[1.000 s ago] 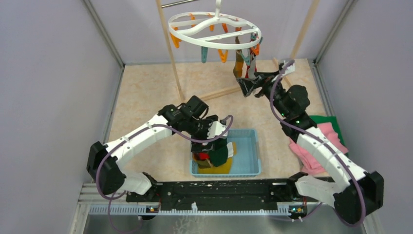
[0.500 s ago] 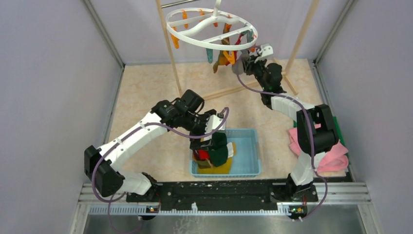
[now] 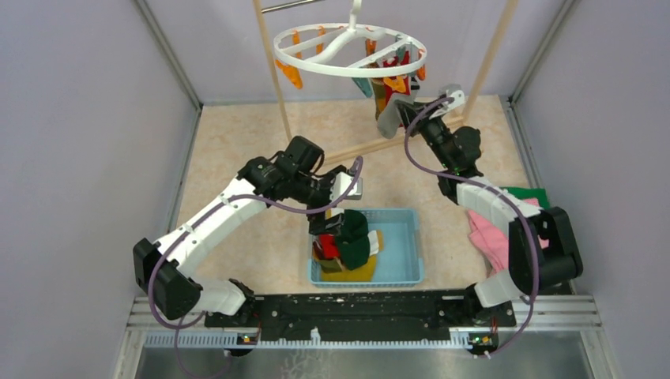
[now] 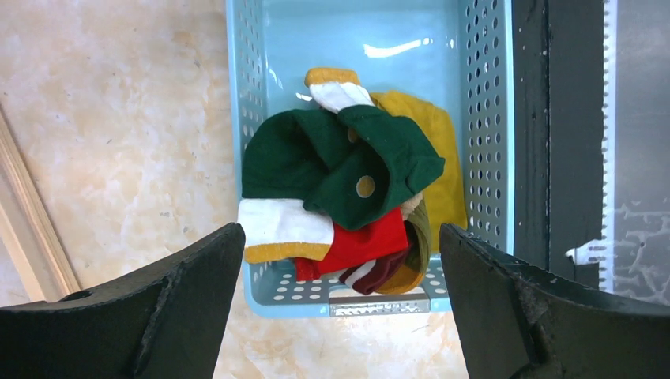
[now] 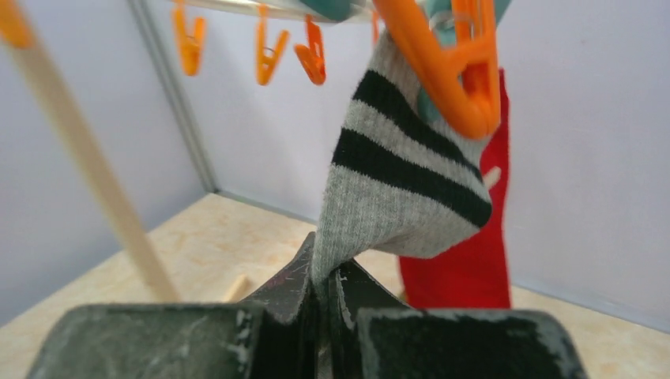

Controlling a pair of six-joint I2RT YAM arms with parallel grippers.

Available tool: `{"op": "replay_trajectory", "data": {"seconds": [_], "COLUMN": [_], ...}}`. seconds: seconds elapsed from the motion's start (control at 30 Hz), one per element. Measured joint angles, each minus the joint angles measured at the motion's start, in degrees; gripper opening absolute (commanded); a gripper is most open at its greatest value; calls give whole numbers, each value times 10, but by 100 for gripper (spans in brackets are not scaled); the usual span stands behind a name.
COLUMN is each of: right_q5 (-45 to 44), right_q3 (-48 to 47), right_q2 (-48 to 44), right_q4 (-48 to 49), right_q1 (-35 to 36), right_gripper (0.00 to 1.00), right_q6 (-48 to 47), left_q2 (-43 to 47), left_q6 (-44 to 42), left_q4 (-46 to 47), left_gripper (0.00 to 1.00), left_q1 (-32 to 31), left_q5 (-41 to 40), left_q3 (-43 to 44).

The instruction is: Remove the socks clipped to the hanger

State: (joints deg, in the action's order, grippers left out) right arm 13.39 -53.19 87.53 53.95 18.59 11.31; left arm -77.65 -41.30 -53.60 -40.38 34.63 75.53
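The right tool (image 5: 324,278) is pressing its jaws closed on the lower edge of a grey sock (image 5: 403,178) with black stripes. That sock is hanging from a teal clip (image 5: 454,75) on the white round hanger (image 3: 348,51), which is hanging from a wooden rack (image 3: 272,79) high over the back of the counter (image 3: 237,150). A red sock (image 5: 466,268) is hanging just behind the striped one, on the hanger's right side. Three more clips (image 5: 269,51), all orange, are dangling empty from the ring further along.

The left tool (image 4: 340,237) is hovering with its jaws spread wide, gripping nothing, above a light blue basket (image 4: 486,118) that is sitting near the front of the counter. Inside the basket, a dark green sock (image 4: 332,166) is lying on top of a second red sock (image 4: 363,245) and a mustard yellow sock (image 4: 442,158), all bunched together at one end.
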Motion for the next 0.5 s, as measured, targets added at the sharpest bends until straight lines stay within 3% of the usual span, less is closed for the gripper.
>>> {"op": "replay_trajectory", "data": {"seconds": [0.23,0.5], "right_q5": [46,102], "right_q3": [96,117], "right_q2": [-137,-209], "right_q4": [11,-23], "right_q1": [23,103], "right_gripper": [0,0], "right_q6": [84,156], "left_q2": [0,-4], "left_q6": [48,123], "left_q4": [26,80], "left_gripper": [99,99], "left_q1": [12,70], "left_q5": [29,90], "left_q3": [18,58]}}
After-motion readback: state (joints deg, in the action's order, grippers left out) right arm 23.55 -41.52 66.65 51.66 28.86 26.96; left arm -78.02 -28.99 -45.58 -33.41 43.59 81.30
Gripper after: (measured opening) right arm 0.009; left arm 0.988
